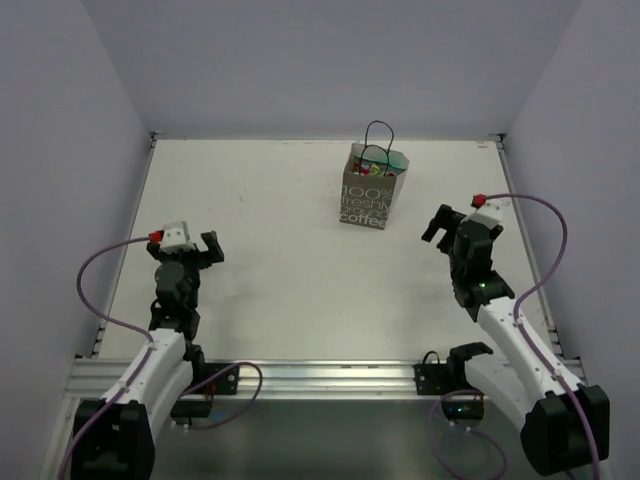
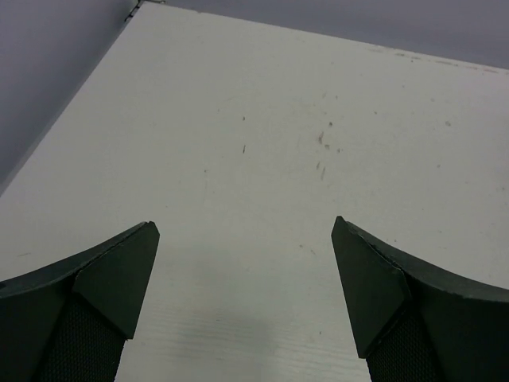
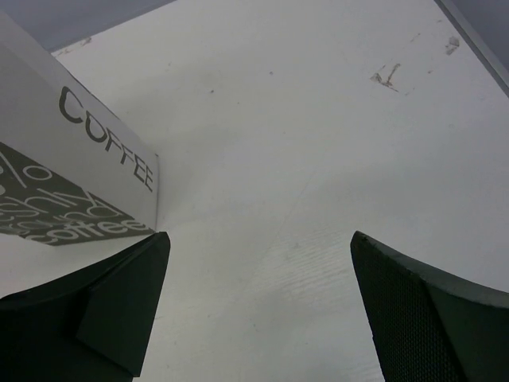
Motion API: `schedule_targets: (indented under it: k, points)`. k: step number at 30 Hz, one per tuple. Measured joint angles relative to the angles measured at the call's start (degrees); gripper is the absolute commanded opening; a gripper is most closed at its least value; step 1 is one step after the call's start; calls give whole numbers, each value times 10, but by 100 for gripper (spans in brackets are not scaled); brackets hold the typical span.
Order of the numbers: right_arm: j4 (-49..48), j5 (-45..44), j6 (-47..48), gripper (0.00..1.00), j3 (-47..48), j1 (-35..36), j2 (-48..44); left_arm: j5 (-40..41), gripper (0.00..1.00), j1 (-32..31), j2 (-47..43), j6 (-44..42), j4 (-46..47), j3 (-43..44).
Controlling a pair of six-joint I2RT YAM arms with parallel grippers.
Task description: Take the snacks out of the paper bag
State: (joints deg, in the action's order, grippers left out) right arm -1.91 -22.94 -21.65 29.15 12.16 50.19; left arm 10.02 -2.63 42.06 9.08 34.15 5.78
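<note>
The paper bag (image 1: pixel 372 195) stands upright at the back of the table, right of centre, grey-beige with white lettering and thin black handles (image 1: pixel 379 133). Red and yellow-green snacks (image 1: pixel 376 162) show in its open mouth. My right gripper (image 1: pixel 462 226) hovers open to the bag's right, a little nearer the front. In the right wrist view its gripper (image 3: pixel 259 235) holds nothing, and the paper bag (image 3: pixel 71 159) fills the left. My left gripper (image 1: pixel 187 248) is open at the table's left side, far from the bag. The left wrist view shows only bare table between the spread fingers of the gripper (image 2: pixel 245 223).
The white table (image 1: pixel 280 270) is walled by grey panels at the left, back and right. A metal rail (image 1: pixel 320 378) runs along the near edge between the arm bases. Purple cables (image 1: pixel 545 250) loop beside each arm.
</note>
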Motion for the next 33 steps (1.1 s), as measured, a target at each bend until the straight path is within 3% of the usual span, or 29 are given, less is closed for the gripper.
schedule_targets:
  k: [6, 10, 17, 26, 33]
  points:
    - [93, -1, 11, 99, 127, 22, 32, 52, 100, 0, 106, 67, -143, 152]
    - [137, 14, 12, 99, 219, 26, 50, 104, 100, 0, 178, 164, -243, 265]
    - [198, 92, 15, 99, 308, 26, 50, 128, 100, 0, 205, 290, -449, 391]
    - [234, 238, -30, 99, 468, 17, 172, 36, 100, 19, 202, 370, -555, 472]
    - [282, 254, -49, 99, 629, 14, 285, -70, 100, 23, 250, 424, -597, 501]
